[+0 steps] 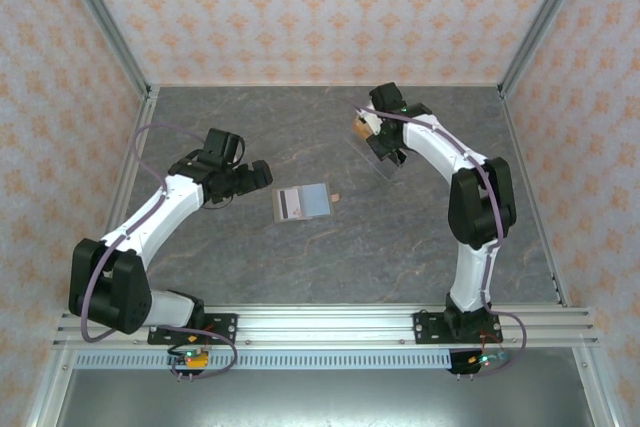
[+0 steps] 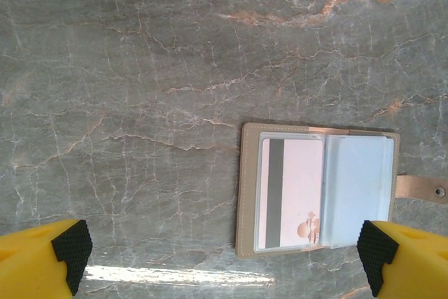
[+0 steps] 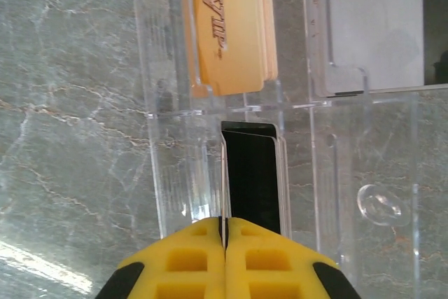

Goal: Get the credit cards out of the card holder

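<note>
Left gripper [image 2: 224, 253]: wide open, empty, beside the wallet [image 2: 246, 194].
Right gripper [image 3: 224, 243]: closed tight at the clear stand [image 3: 161, 103].
Tip: pinch the pale card [image 2: 297, 187] by its free edge and slide it out flat.

Grey marble table [image 2: 140, 68] here, veined white and rust. We've got the card holder [image 2: 357, 187] with its taupe border and pale blue-grey inside, and the whitish-pink card [image 2: 297, 187] with a dark grey stripe. We spot the orange-yellow card [image 3: 227, 26] with brown lettering, the yellow left gripper [image 2: 224, 257] with black pads [image 2: 70, 243], and peach walls [image 1: 330, 7] patterned with orange florals.
</note>
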`<state>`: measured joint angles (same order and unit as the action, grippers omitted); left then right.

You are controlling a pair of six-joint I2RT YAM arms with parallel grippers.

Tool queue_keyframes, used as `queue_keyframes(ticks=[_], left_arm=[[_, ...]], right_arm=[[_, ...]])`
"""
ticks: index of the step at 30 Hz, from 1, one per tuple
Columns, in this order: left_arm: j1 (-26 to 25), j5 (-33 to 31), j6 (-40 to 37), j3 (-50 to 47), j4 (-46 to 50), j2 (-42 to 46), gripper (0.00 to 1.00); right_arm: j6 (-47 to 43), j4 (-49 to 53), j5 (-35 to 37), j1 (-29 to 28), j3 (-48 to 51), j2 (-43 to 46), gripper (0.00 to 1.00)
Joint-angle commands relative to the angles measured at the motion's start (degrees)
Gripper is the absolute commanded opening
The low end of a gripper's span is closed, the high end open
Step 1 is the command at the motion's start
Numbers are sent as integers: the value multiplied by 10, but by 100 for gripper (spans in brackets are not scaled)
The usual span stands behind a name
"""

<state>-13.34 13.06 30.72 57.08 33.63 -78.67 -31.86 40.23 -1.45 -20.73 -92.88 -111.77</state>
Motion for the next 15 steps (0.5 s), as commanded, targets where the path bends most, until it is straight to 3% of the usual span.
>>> queue_keyframes(ticks=[1, 15], left_arm=[[5, -2, -5, 14, 2, -4, 100], [5, -1, 11, 19, 19, -9, 100]], right_arm=[[-20, 14, 16, 1, -25, -15, 0], [-27, -17, 36, 5, -29, -33, 0]])
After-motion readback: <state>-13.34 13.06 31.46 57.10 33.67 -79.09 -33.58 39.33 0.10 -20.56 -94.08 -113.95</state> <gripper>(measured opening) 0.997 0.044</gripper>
